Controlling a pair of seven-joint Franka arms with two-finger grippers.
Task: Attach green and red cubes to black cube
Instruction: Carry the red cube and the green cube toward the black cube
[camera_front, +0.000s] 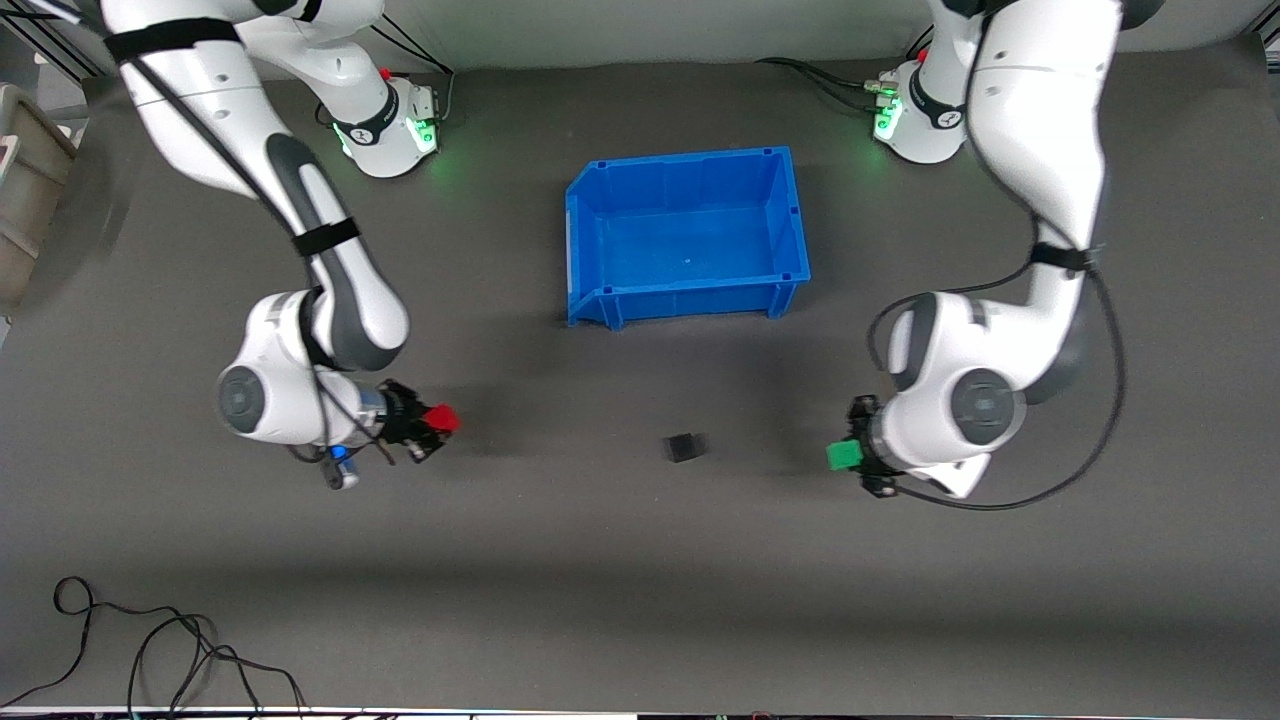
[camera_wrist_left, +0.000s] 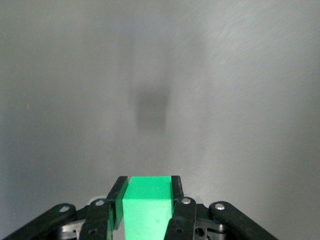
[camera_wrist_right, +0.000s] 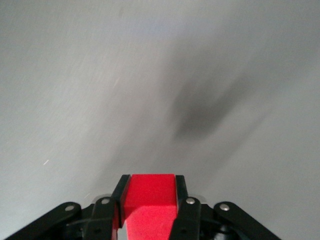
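Mat (camera_front: 640, 600) grey, black cube (camera_front: 685, 447) resting, left end effector (camera_front: 850, 456) clamps green cube (camera_front: 844, 456) – right end effector (camera_front: 432, 424) red cube (camera_front: 441, 418)

Grey table (camera_front: 640, 560): blue bin (camera_front: 588, 250), black cube (camera_front: 685, 447) nearer camera, cables (camera_front: 150, 650) at edge.

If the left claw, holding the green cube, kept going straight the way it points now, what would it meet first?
Unclear. The left claw grips the green cube but its exact height above the mat and the angle it points at are unclear, so what it would meet first can't be told.
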